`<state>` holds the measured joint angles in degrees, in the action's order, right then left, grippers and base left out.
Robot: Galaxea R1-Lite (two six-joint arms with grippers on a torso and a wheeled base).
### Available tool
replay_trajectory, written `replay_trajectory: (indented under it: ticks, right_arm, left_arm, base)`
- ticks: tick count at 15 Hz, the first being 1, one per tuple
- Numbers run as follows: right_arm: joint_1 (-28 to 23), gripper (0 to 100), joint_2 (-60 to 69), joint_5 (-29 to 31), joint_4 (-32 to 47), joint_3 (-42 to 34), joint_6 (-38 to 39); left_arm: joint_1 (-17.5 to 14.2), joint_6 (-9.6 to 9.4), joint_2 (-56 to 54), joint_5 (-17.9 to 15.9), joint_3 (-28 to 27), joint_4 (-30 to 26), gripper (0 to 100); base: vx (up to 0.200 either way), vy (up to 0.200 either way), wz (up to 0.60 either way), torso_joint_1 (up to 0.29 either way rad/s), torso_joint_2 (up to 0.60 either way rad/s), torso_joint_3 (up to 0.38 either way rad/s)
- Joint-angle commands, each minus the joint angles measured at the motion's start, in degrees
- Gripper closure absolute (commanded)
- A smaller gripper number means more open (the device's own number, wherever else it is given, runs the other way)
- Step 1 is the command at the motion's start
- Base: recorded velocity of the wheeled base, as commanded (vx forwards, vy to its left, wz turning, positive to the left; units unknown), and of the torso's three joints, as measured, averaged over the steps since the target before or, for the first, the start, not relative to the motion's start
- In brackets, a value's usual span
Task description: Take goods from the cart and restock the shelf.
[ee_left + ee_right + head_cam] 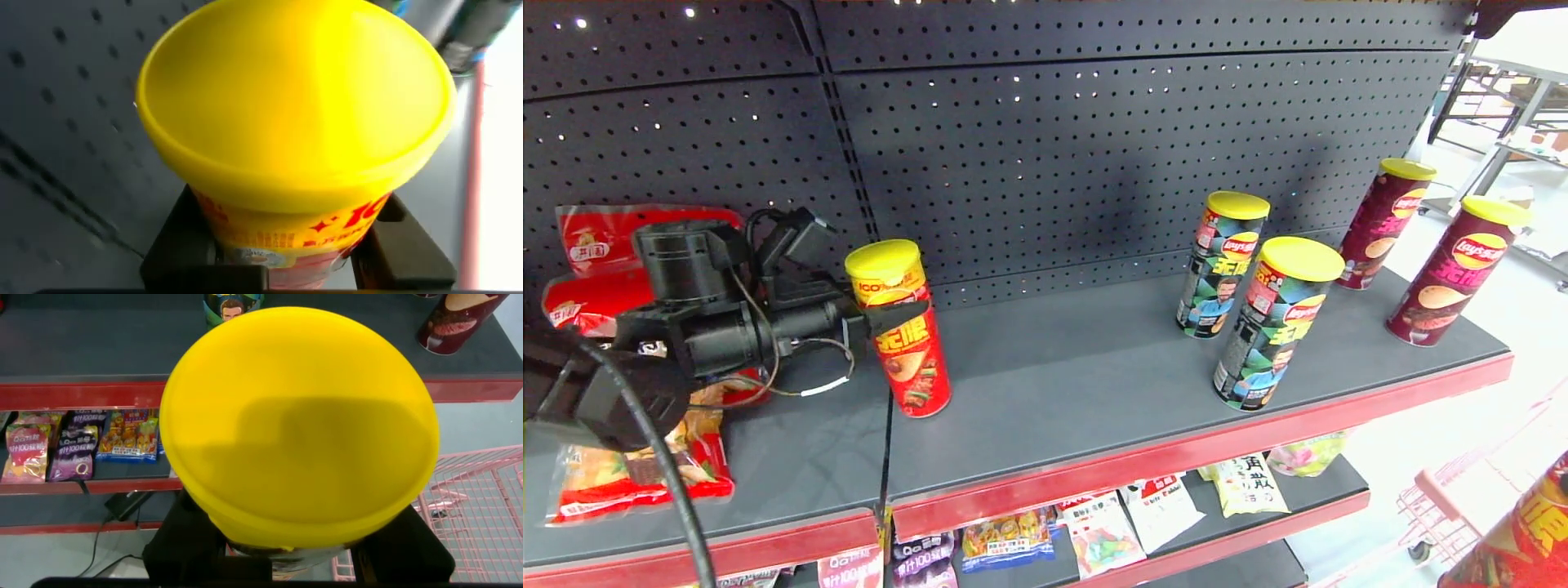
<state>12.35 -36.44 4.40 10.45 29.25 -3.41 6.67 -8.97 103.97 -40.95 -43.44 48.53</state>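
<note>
Firmly, left gripper (897,315) clamps a round, yellow-lidded red can (913,359) on the shelf (1078,384); right gripper (298,559) clamps a second can (298,416).

1. A dark perforated pegboard panel (1094,163) forms the back wall, with pinpoints of light showing through some holes.
2. Pale floor (1462,425) at right.
3. A grey metal-framed table (1515,65) stands beyond, brightly lit.

Head view overlooks shelf (1054,367), wrist views seemingly directly above lids (294,90)
</note>
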Motion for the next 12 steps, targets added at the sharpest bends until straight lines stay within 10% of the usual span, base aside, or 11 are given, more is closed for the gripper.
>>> replay_trajectory:
  ticks: [1, 12]
  right_arm:
    - [0.0, 100, -0.1, 0.0, 0.0, -0.1, 0.0]
    - [0.0, 100, -0.1, 0.0, 0.0, 0.4, 0.0]
  left_arm:
    - [0.2, 0.97, -7.1, 0.1, 6.9, 1.8, 100]
    - [6.9, 0.97, -7.2, 4.9, 15.0, 10.3, 100]
  base:
    - [0.0, 0.0, 0.0, 0.0, 0.0, 0.0]
    - [0.0, 0.0, 0.0, 0.0, 0.0, 0.0]
